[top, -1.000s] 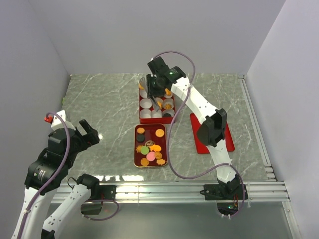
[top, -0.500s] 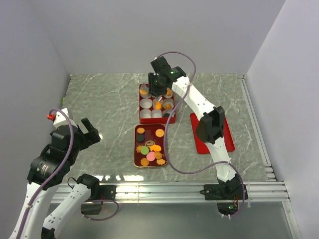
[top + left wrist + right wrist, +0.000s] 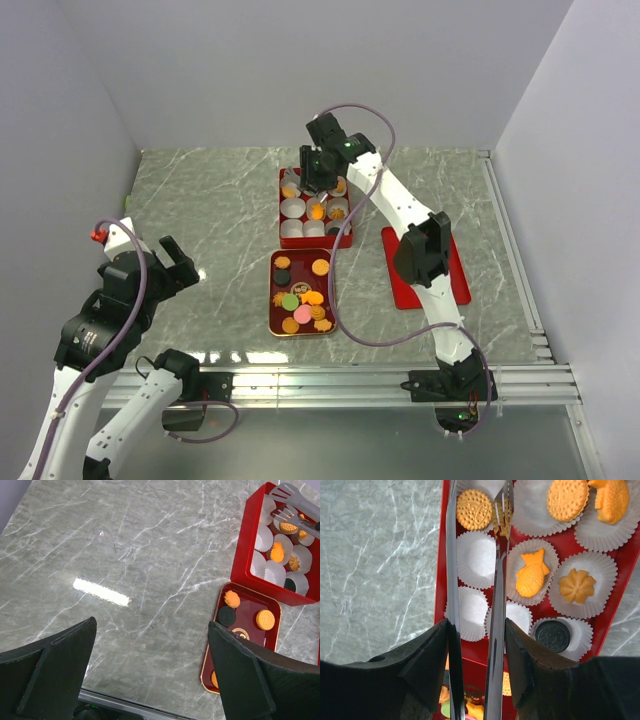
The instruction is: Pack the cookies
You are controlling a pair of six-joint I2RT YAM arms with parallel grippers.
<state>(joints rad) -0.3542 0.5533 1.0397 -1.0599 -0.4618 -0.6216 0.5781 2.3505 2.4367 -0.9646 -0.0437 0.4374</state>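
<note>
Loose cookies in orange, green, pink and dark brown lie in a small red tray. Behind it stands a red box of white paper cups. My right gripper hovers over the box, part open and holding metal tongs. The tong tips stand apart on either side of a round orange cookie lying in the back left cup. Other cups hold a fish-shaped cookie, a flower cookie and a dark cookie. My left gripper is open over bare table, left of the tray.
A flat red lid lies on the table right of the box, partly under the right arm. Grey walls close in the marble table on the left, back and right. A metal rail runs along the near edge.
The tongs spread apart at the box's back left cup, leaving the round orange cookie lying in that cup. The left arm shifted only slightly.
</note>
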